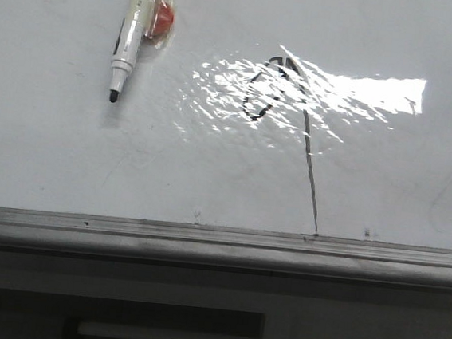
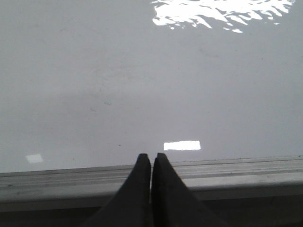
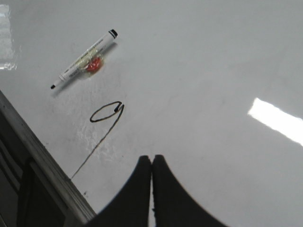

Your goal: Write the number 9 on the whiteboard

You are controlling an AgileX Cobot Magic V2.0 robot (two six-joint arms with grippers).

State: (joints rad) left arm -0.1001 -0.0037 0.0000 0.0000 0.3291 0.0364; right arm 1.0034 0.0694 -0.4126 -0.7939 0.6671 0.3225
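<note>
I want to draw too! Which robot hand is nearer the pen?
The right gripper: its camera shows the marker lying beside the number 9. The left gripper sees only bare whiteboard.

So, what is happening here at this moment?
Nothing is being handled right now. The number 9 is already drawn on the whiteboard: a small loop with a long tail that runs down to the grey rail. The marker lies uncapped on the board, to the left of the 9, with something red and taped beside it. The left gripper and the right gripper are both shut and hold nothing.
</note>
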